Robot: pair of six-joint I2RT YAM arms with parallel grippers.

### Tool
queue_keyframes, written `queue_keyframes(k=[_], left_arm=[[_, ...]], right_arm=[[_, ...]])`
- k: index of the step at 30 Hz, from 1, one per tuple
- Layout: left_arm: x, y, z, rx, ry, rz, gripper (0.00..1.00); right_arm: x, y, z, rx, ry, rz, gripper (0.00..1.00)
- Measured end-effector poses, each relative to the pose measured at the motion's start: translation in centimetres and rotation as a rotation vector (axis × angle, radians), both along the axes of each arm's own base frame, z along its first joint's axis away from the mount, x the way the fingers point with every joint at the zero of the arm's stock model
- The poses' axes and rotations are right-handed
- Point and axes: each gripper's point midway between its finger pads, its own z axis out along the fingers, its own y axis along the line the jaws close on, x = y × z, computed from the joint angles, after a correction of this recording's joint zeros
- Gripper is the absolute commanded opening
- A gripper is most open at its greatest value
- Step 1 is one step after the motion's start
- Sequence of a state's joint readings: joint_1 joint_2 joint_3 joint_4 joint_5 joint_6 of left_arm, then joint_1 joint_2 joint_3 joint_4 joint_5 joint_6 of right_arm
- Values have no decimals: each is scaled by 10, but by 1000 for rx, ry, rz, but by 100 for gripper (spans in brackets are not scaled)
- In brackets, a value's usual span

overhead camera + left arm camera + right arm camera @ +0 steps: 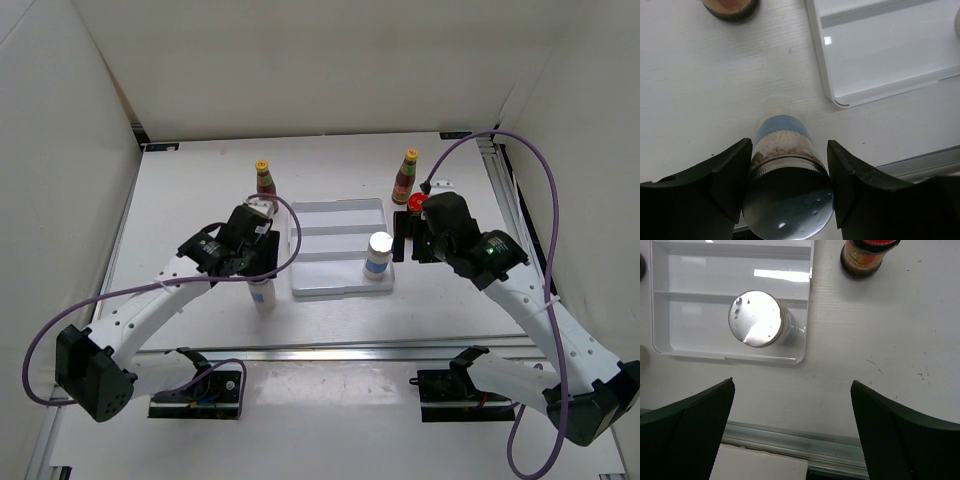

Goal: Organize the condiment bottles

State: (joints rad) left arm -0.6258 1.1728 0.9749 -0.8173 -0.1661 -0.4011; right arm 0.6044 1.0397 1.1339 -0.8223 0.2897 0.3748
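Note:
My left gripper [257, 272] [789, 142] is shut on a white silver-topped shaker [263, 296] [785, 165], which is held above the table left of the tray. The second shaker [378, 252] [760, 319] stands in the near right corner of the white tray [335, 215] [690, 280]. My right gripper [405, 246] [792, 381] is open and empty, right of that shaker. Two yellow-capped sauce bottles stand behind, one at the left [265, 181] and one at the right [405, 176]. One red-lidded jar [417, 201] [867, 257] is by my right gripper. The other jar [731, 7] is beyond my left gripper.
The tray's corner [840, 97] lies just right of the held shaker. A metal rail [340, 352] [790, 442] runs along the near table edge. White walls enclose the table on three sides. A purple cable [545, 170] loops over the right arm.

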Motion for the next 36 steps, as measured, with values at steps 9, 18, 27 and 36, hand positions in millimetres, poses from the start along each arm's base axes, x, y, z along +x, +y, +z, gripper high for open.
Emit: queue_keyframes(k=[9, 18, 27, 36], left_arm=[[44, -41, 74, -86, -126, -44, 11], [63, -92, 40, -67, -45, -146, 11], [68, -100, 6, -55, -25, -170, 11], [77, -108, -4, -50, -40, -196, 100]], right_arm=[[-1, -2, 1, 0, -6, -3, 100], [-4, -8, 1, -17, -9, -19, 100], [-14, -26, 15, -22, -59, -55, 100], [-14, -28, 11, -38, -43, -61, 100]])
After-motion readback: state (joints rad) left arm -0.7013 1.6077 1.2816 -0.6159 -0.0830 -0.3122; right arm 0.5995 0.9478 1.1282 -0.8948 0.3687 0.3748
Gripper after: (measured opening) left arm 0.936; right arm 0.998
